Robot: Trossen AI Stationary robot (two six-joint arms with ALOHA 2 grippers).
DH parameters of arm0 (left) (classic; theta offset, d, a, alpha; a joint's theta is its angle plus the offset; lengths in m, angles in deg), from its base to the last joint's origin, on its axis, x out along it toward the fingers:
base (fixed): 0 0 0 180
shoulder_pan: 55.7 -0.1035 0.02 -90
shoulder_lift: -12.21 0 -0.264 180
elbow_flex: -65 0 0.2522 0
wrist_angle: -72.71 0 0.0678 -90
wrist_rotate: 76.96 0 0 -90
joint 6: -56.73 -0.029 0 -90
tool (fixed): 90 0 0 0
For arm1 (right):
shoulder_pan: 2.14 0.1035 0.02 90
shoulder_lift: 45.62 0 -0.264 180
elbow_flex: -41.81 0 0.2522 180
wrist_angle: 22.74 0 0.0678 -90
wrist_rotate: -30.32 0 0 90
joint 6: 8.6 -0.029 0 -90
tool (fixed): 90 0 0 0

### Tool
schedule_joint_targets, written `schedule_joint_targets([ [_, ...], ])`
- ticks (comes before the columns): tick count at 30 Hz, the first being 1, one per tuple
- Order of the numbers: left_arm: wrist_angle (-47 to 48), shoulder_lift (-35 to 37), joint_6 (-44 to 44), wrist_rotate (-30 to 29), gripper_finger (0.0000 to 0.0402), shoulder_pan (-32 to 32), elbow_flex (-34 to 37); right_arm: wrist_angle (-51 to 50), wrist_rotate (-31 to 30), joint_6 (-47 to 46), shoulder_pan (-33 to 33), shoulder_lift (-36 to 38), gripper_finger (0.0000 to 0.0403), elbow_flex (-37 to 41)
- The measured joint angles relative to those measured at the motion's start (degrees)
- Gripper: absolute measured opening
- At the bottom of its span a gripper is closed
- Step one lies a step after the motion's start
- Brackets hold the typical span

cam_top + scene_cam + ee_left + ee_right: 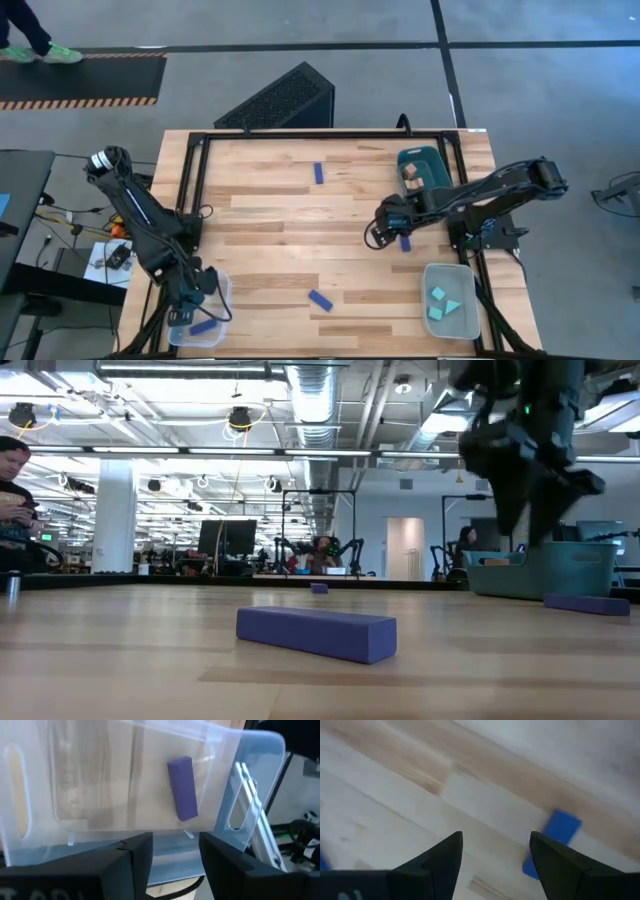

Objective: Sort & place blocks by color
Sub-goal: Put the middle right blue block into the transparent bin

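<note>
Left gripper (183,312) over clear tray (222,290) at seven o'clock, fingers parted, empty; one blue bar (182,787) inside tray. More blue bars at six (320,300) and twelve (319,173). Right gripper (379,235) spread wide, empty, above blue bar (553,841) at three.

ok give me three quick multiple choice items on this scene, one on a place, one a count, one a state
1. Where does the left pincer hover?
A. over the clear tray at the table's near left corner
B. over the dark teal bin
C. above the table's middle

2. How many dark blue blocks lie loose on the bare table?
A. one
B. three
C. six

3. How are the right pincer's fingers?
A. shut on a teal cube
B. open, holding nothing
C. shut on nothing

Answers: 1 A, the clear tray with one dark blue block lies under it. 2 B, blocks at. 3 B, the right wrist view shows an empty gap.
</note>
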Motion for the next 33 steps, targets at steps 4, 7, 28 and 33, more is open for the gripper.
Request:
schedule_joint_targets([
  [4, 0.0, 2.19, 1.58, -3.99, 0.0167, -0.41, 0.0, -8.17, 0.9, -3.17, -0.77, -4.56, 0.0256, 1.59],
  [7, 0.02, 4.71, 1.5, -5.88, 0.0178, -2.17, 0.0, -10.07, 1.35, -1.2, -1.4, -7.9, 0.0256, 1.63],
  [28, -6.86, 15.7, -17.42, -22.5, 0.0156, -35.52, 0.02, 1.22, 8.0, 2.26, -1.78, -14.33, 0.0103, 1.05],
  [33, -16.17, 14.35, -25.94, -22.55, 0.0149, -42.39, 0.07, 13.51, 5.11, 7.64, -2.24, -8.25, 0.0042, 1.04],
])
